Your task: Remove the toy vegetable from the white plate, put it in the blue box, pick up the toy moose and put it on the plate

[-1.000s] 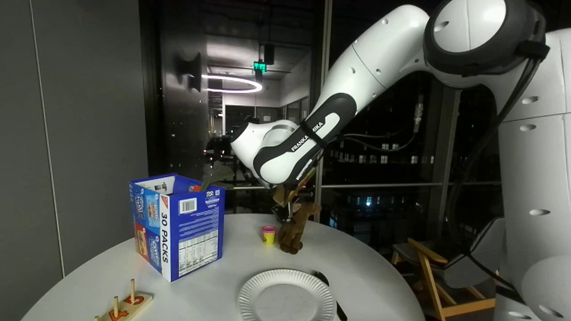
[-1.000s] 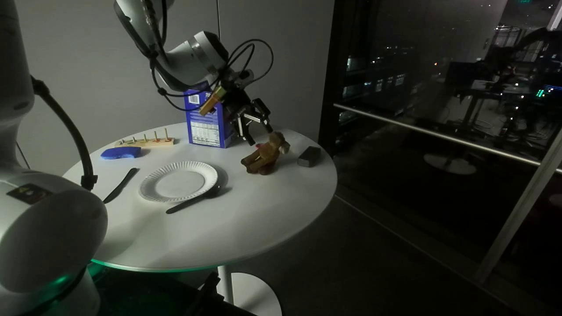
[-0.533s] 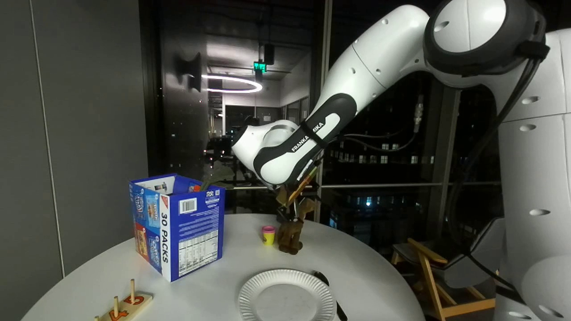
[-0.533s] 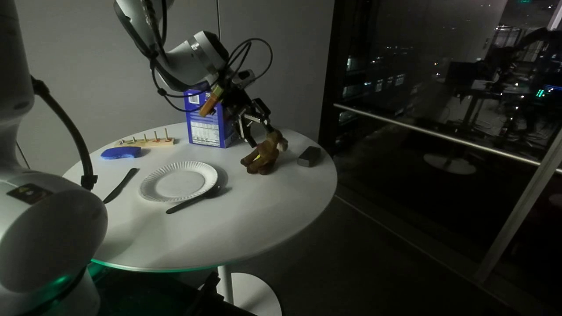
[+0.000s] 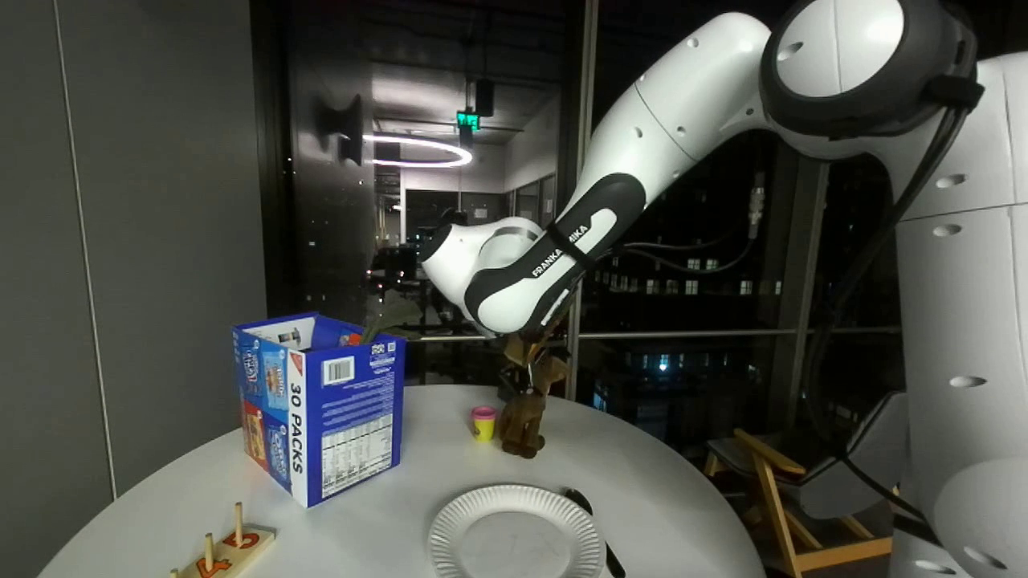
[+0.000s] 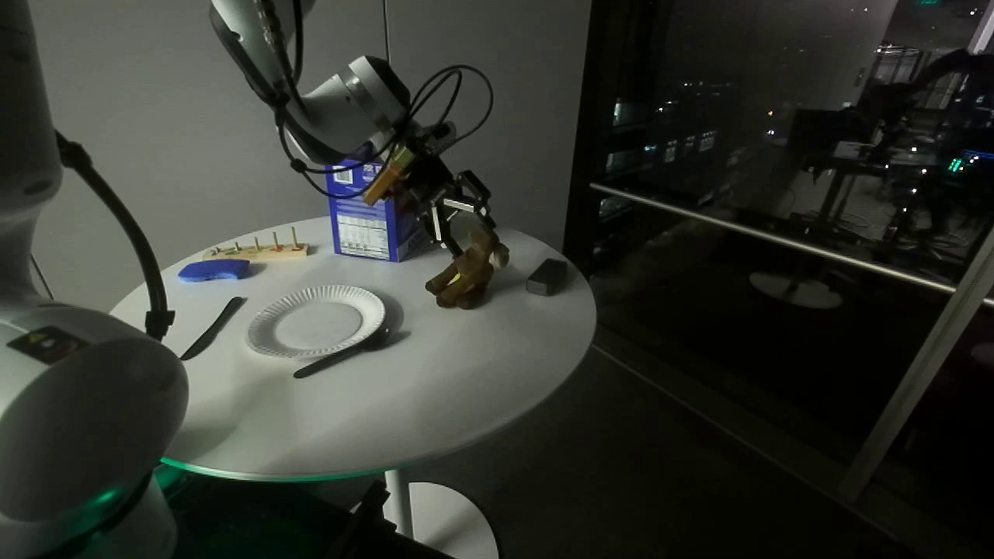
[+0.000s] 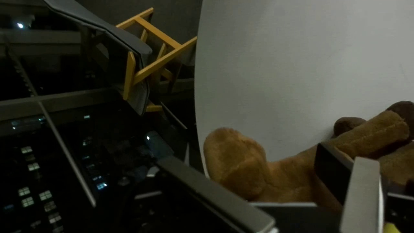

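Observation:
The toy moose (image 5: 524, 421), brown plush, sits upright on the table in both exterior views (image 6: 464, 276). My gripper (image 6: 474, 238) is low at the moose's head, its fingers apart. In the wrist view the moose's head and neck lie between the spread fingers (image 7: 256, 169); the right finger overlaps its body, and I cannot tell how firmly they touch. The toy vegetable's dull green leaves (image 5: 393, 319) stick up from the blue box (image 5: 353, 425); the rest is mostly hidden inside. The white plate (image 5: 458, 530), also visible in an exterior view (image 6: 264, 334), holds nothing.
A small yellow cup with a pink lid (image 5: 483, 424) stands right beside the moose. A dark block (image 6: 547, 277) lies near the table edge. A knife (image 6: 213, 329) and spoon (image 6: 338, 359) flank the plate. A peg board (image 6: 260, 251) and blue cloth-like item (image 6: 214, 269) lie farther left.
The moose has tipped slightly, its head shifting, and the cup's yellow side now shows behind it. My gripper has shifted slightly over the moose, its fingers still apart.

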You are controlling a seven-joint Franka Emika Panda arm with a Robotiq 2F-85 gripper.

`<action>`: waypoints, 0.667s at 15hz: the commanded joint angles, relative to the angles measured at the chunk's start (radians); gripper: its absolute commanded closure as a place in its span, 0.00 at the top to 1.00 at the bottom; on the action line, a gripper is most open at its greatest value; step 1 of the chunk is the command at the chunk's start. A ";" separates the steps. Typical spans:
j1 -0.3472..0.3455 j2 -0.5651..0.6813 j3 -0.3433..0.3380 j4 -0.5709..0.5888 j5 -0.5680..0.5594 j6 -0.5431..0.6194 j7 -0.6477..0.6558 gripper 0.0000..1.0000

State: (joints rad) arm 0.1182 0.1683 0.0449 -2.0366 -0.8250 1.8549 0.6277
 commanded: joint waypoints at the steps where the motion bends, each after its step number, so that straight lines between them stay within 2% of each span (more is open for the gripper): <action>1: -0.024 -0.003 -0.004 0.009 -0.017 0.073 -0.126 0.74; 8: -0.040 -0.017 -0.008 0.002 0.002 0.107 -0.226 0.22; 10: -0.036 -0.038 -0.005 -0.006 0.010 0.089 -0.218 0.16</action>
State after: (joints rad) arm 0.0810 0.1665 0.0392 -2.0357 -0.8258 1.9487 0.4361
